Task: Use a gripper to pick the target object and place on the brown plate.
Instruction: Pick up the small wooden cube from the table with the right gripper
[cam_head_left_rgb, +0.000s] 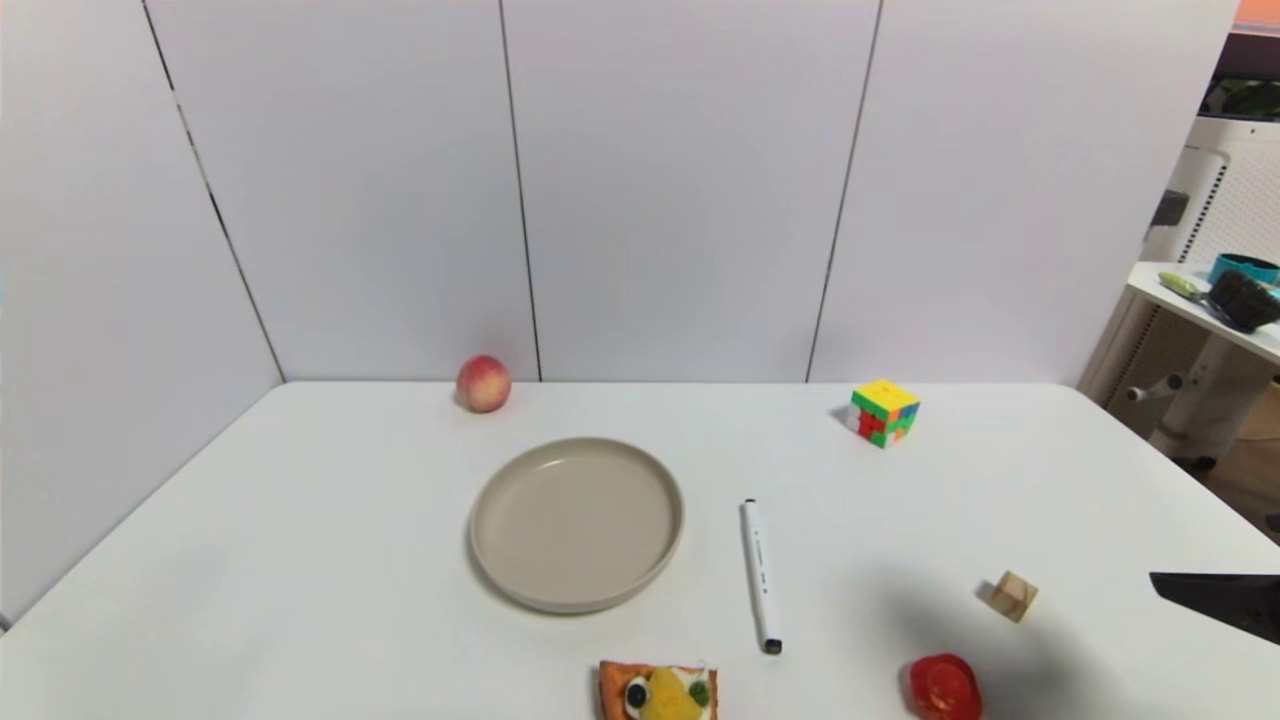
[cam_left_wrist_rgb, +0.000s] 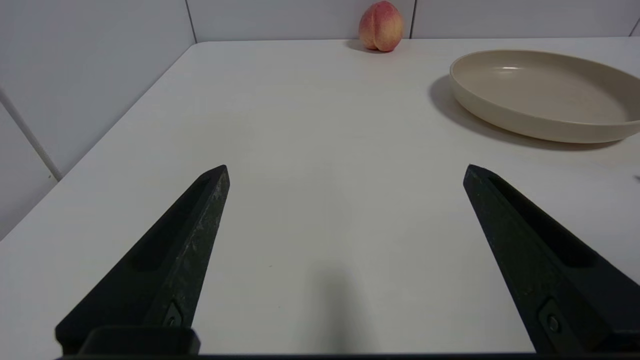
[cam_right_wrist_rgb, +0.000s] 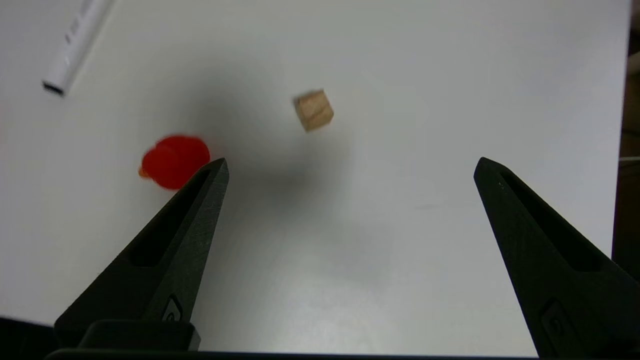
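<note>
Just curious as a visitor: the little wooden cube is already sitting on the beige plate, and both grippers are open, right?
Not quite. The wooden cube lies on the table, well to the right of the empty plate, as the head view shows. Both the left gripper and right gripper are indeed open.

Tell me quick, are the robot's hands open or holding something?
Left gripper: open, holding nothing.
Right gripper: open, holding nothing, above the table near the small wooden cube.
</note>
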